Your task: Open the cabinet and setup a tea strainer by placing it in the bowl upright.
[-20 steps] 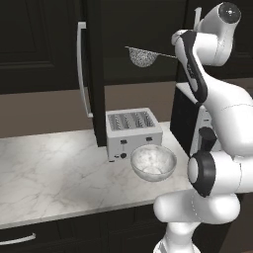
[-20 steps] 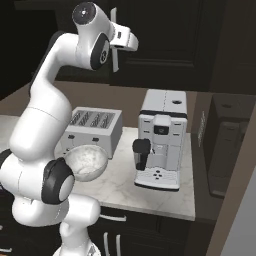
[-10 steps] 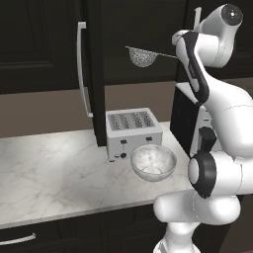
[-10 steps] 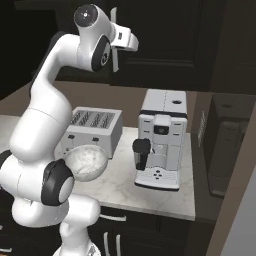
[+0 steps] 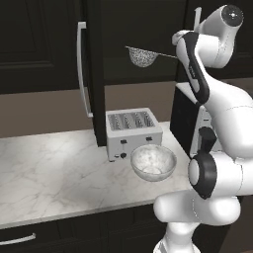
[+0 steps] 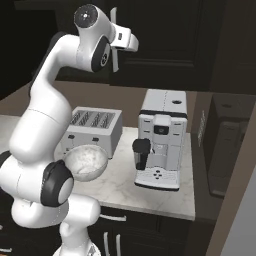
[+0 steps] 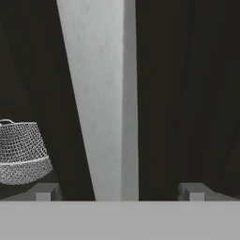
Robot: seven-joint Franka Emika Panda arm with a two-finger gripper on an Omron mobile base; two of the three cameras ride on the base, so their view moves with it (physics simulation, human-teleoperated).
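Observation:
The cabinet's left door (image 5: 95, 74) stands swung open, its silver bar handle (image 5: 81, 69) facing left. Inside, the tea strainer (image 5: 143, 57) rests with its mesh basket down and its thin wire handle pointing right toward my wrist. In the hand view the strainer (image 7: 21, 152) lies left of my left fingertip (image 7: 44, 191), outside the jaws. My gripper (image 7: 118, 191) is open wide with the right cabinet door's upright handle between its fingers, facing the closed right door. The frosted bowl (image 5: 153, 162) (image 6: 85, 161) sits upright on the counter in front of the toaster, holding nothing.
A silver toaster (image 5: 133, 132) (image 6: 95, 127) stands behind the bowl. A coffee machine (image 6: 160, 140) stands to its right. The marble counter (image 5: 49, 173) stretches to the left. The pale grey upright handle (image 7: 103, 93) of the right cabinet door rises between the fingers.
My hand has sunk very slightly at the cabinet. The strainer, bowl and door have stayed where they were.

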